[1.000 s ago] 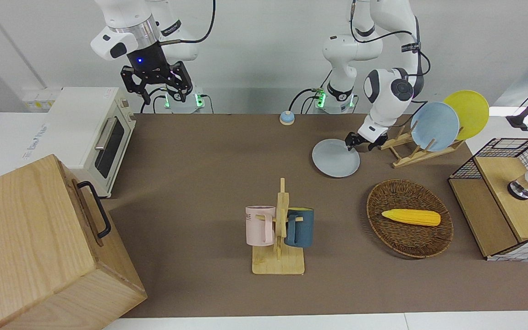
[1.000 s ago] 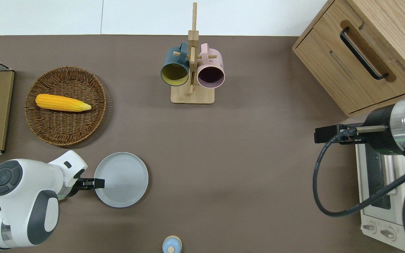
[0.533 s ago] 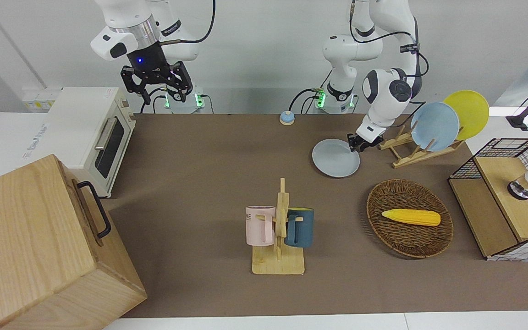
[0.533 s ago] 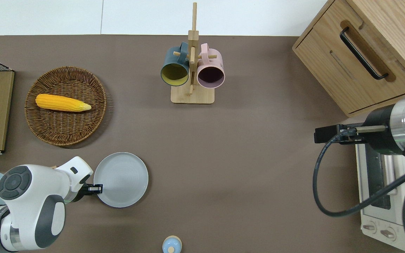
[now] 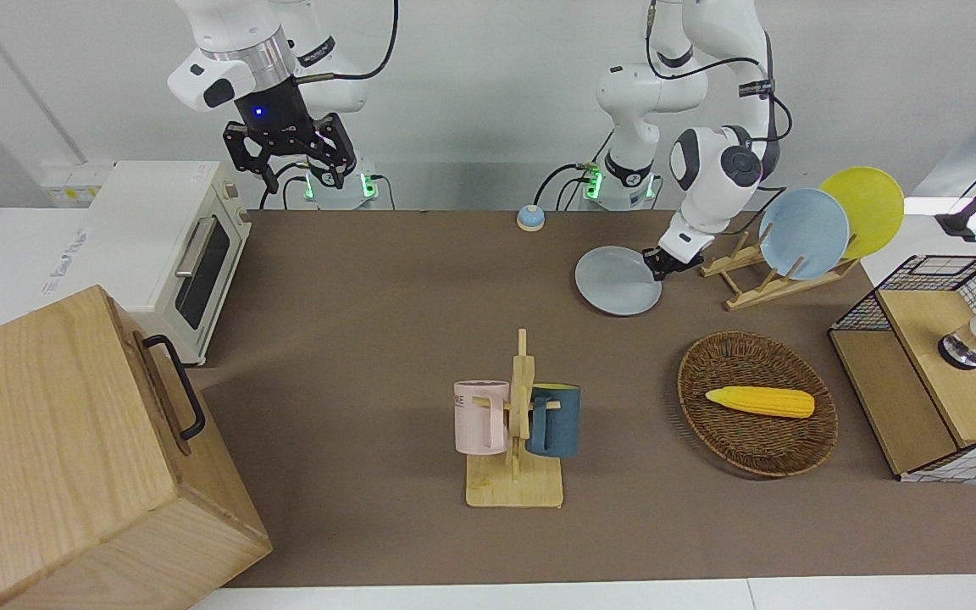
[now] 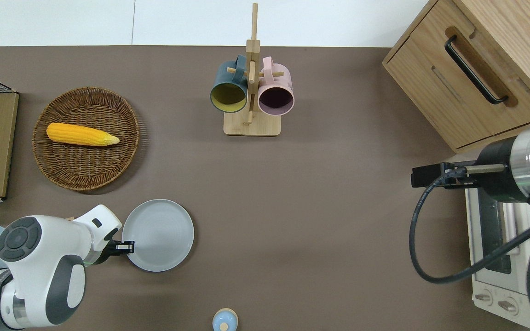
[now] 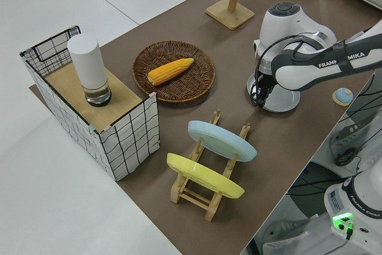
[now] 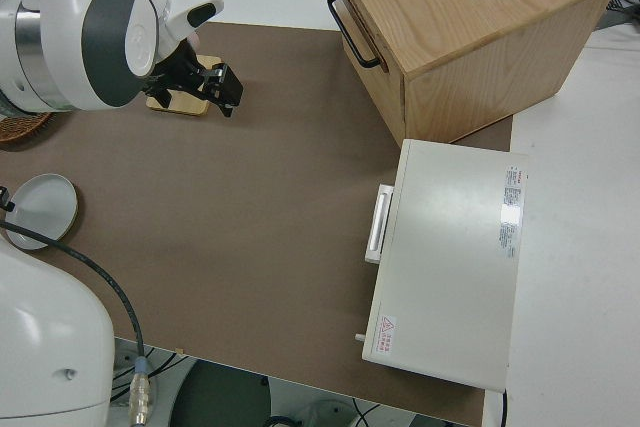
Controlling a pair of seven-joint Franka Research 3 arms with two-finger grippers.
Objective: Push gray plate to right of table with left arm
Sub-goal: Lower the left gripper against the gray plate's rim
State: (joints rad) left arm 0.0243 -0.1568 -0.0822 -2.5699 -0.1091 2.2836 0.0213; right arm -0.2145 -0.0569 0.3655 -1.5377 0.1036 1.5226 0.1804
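The gray plate (image 5: 615,281) (image 6: 159,234) (image 8: 42,209) lies flat on the brown table (image 5: 386,339), toward the left arm's end and near the robots. My left gripper (image 5: 656,264) (image 6: 126,247) (image 7: 258,97) is low at the table, shut, with its tip against the plate's rim on the side toward the left arm's end. In the left side view the arm hides much of the gray plate (image 7: 285,102). The right gripper (image 5: 289,157) (image 8: 215,87) is parked, open and holding nothing.
A wooden rack (image 5: 751,284) with a sky-blue and a yellow plate stands next to the left gripper. Farther out are a wicker basket (image 5: 780,445) with corn and a mug tree (image 5: 515,487). A bell (image 5: 530,219), toaster oven (image 5: 174,246) and wooden cabinet (image 5: 64,457) are also there.
The left gripper slid a little along the plate's rim toward the robots and tucked in against it. In the front view the plate has shifted slightly nearer to the robots.
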